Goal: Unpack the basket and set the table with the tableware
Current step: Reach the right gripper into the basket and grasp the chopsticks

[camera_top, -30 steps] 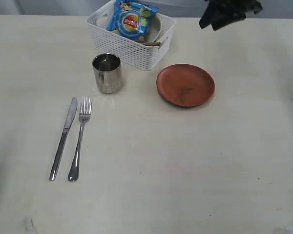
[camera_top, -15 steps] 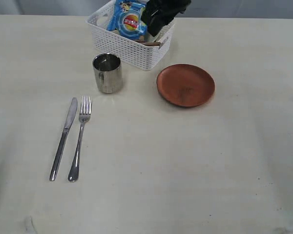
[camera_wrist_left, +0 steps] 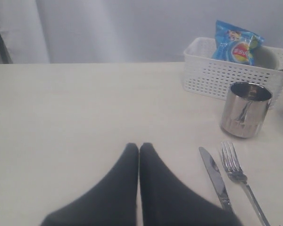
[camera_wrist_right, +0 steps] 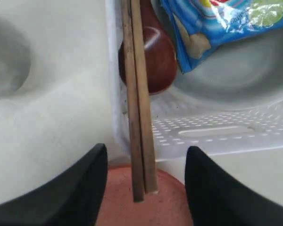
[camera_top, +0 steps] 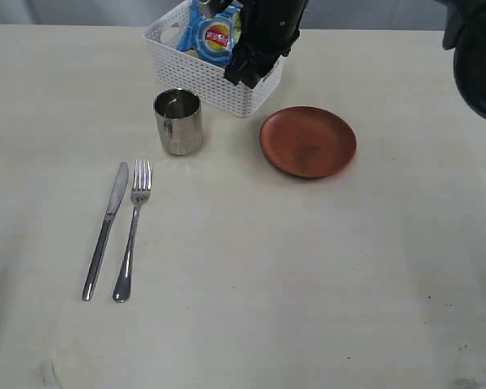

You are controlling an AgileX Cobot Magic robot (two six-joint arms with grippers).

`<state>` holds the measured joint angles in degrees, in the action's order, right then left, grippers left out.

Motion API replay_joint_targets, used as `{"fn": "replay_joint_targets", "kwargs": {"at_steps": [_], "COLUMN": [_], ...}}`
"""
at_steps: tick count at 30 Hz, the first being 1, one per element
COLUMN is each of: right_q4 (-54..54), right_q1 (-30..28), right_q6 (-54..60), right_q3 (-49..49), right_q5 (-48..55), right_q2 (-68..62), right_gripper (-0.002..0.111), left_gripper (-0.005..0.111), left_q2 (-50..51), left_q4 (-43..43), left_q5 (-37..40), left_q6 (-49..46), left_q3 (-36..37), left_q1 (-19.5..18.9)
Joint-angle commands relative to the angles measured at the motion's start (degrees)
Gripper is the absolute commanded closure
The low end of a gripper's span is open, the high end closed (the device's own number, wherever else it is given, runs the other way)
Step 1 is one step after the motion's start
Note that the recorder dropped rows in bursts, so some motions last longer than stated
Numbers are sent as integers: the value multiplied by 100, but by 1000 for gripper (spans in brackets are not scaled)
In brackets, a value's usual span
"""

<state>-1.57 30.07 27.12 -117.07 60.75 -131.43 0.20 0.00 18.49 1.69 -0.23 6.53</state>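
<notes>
Right gripper [camera_wrist_right: 146, 157], fingers spread either side of brown wooden chopsticks [camera_wrist_right: 134, 94] at rim of white perforated plastic basket [camera_wrist_right: 212, 134]; left gripper [camera_wrist_left: 139, 149] pressed together.

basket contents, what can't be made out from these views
Bowl: right wrist view, partly under the crisp bag; exterior view, behind the right arm.
Spoon: right wrist view, chopsticks cover part, handle cut off by the edge.
Far ends of the chopsticks: cut off by that edge.
</notes>
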Motion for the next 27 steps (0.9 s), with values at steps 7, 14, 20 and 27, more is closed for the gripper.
{"fn": "replay_joint_targets", "kwargs": {"at_steps": [7, 14, 20, 27], "right_q4": [-416, -597, -887, -905], "right_q1": [2, 2, 2, -22], "right_q6": [125, 237, 265, 265], "right_q3": [-21, -21, -21, -10], "right_q5": [33, 358, 742, 922], "right_q2": [-48, 268, 581, 1012], "right_gripper": [109, 109, 109, 109], "left_gripper": [106, 106, 106, 106], "left_q2": [-20, -20, -20, -20], "left_q4": [0, 0, 0, 0], "left_q5": [-18, -18, -18, -18], "left_q6": [1, 1, 1, 1], "left_q3": [23, 23, 23, 23], "left_q1": [-13, -13, -13, -13]}}
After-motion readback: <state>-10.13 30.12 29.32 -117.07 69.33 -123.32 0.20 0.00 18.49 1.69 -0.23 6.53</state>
